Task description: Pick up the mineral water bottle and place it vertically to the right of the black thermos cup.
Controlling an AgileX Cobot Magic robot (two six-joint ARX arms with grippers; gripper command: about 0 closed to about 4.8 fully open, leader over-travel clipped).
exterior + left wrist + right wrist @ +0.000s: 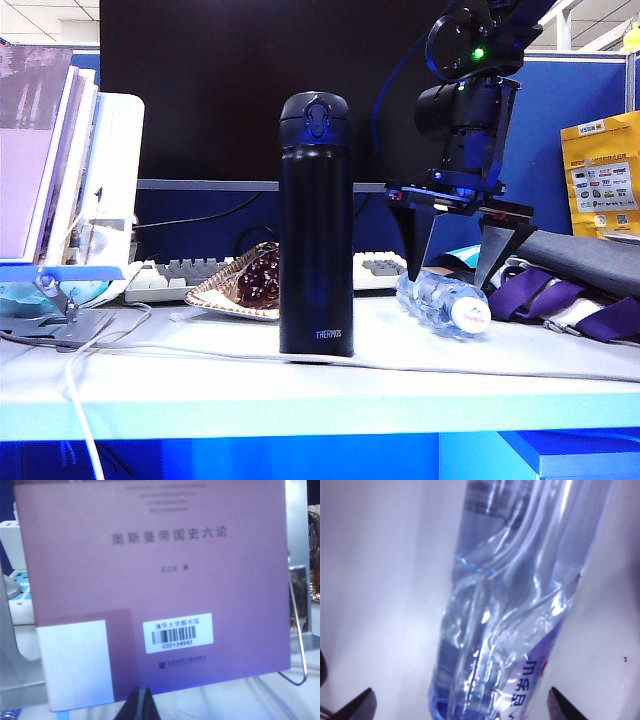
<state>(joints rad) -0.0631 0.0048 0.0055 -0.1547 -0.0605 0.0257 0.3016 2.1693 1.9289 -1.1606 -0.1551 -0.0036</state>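
The right pincer (455, 262) hung released astride the lying bottle (443, 300): light, slick, crushable; its ribbed middle looked best to grip. The left pincer (140, 705) sat clenched by a book (150, 580).

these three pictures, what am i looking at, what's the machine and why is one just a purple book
It is a two-armed robot at a desk. The wide picture comes from a fixed camera: the right gripper hangs open over a mineral water bottle lying on its side, right of the upright black thermos cup. A keyboard and a plate lie behind. The other pictures come from wrist cameras. One looks down on the bottle between the open fingers, nothing held. The other faces a purple book with the left gripper shut and empty.
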